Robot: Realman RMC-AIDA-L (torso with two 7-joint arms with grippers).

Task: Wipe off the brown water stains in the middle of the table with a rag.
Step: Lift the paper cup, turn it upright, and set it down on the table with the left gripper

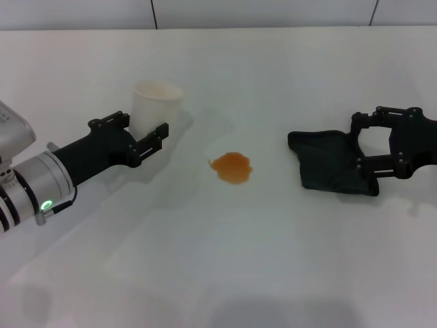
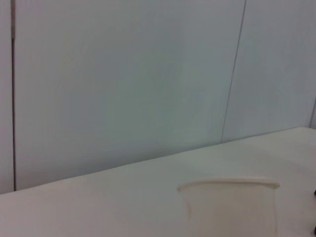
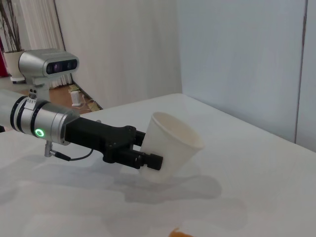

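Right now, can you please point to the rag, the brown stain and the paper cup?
rag (image 1: 329,162), head view, middle of the dark cloth.
brown stain (image 1: 232,166), head view, centre of the blotch.
paper cup (image 3: 170,145), right wrist view, its side wall.

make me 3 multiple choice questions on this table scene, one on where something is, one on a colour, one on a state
1. Where does the rag lie relative to the brown water stains?
A. on the robot's right of them
B. on top of them
C. inside the cup

2. What colour is the cup?
A. red
B. white
C. blue

3. How does the cup stand, going by the right wrist view?
A. upright on the table
B. tipped over, flat on its side
C. tilted, held by the left gripper

Answers:
1. A, the dark cloth lies apart from the blotch, at the right gripper, whose open fingers straddle its edge.
2. B, the paper cup is plain white.
3. C, the fingers clamp its wall and it leans with its mouth raised.
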